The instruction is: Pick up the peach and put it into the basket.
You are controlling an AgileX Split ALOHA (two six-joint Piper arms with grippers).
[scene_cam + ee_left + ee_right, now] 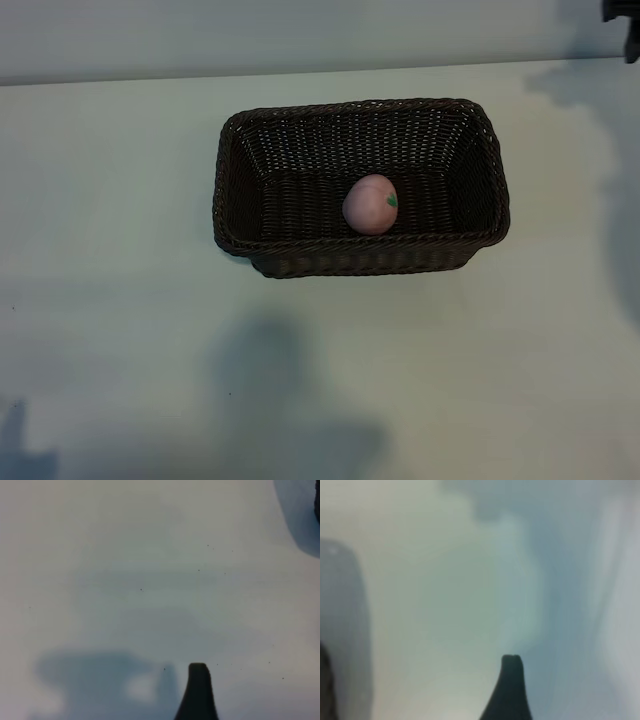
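While the basket (300,140) sits toward the far middle of the pale table (120,330), the peach (370,204) lies inside it on the woven floor, near the front wall and a little right of centre — its green leaf mark faces right. Nothing else is in the basket. Soft grey shadows fall across the table in front and at the right. Neither arm is over the basket; a dark part shows only at the exterior view's top right corner. Each wrist view shows one dark fingertip above bare table — the left gripper (197,692) and the right gripper (507,687) both stand spread, holding nothing.
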